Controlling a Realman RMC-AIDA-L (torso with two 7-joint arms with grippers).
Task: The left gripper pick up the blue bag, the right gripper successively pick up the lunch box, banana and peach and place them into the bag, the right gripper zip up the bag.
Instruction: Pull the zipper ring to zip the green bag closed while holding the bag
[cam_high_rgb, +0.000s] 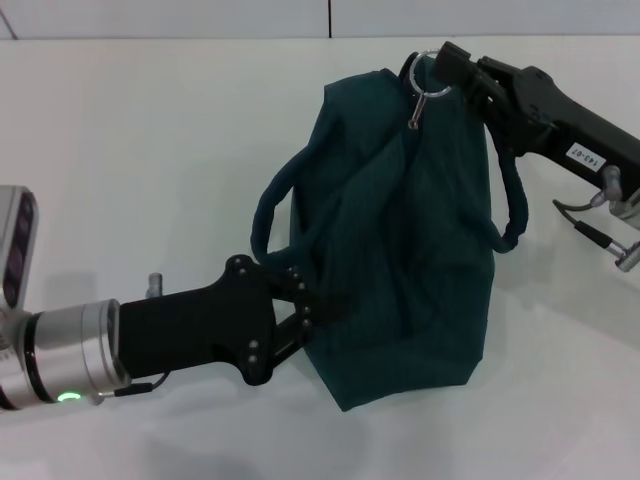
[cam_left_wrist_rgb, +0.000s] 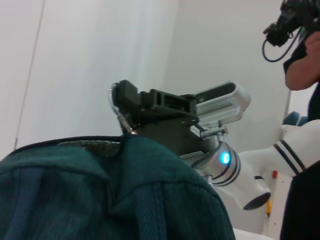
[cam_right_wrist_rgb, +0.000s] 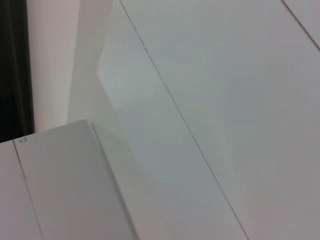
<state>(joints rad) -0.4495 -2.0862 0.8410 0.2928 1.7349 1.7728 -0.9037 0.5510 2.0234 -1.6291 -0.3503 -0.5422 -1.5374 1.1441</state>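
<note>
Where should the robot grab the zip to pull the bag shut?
Best by the ring pull at the bag's far top corner, coming from the robot's right and above. The ring sticks up clear of the fabric, so it is easy to pinch. The right gripper is already on it, while the left gripper pinches the bag's near side.

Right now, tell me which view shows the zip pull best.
The head view: the zip pull hangs at the bag's far top corner, by the right gripper. The left wrist view shows it partly, beside that gripper. The right wrist view shows none.
</note>
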